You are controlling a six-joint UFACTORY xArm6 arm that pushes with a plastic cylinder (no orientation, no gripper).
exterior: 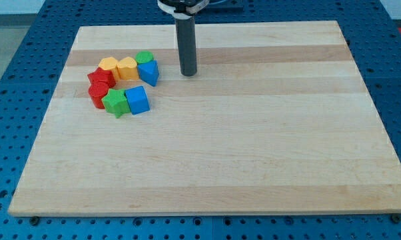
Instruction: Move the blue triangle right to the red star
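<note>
The blue triangle lies at the right end of a cluster of blocks in the board's upper left. The red star lies at the cluster's left side, with another red block just below it. My tip rests on the board a short way to the right of the blue triangle, apart from it. The rod rises straight up out of the view's top.
Two yellow blocks, a green block, a green star and a blue cube complete the ring-shaped cluster. The wooden board lies on a blue perforated table.
</note>
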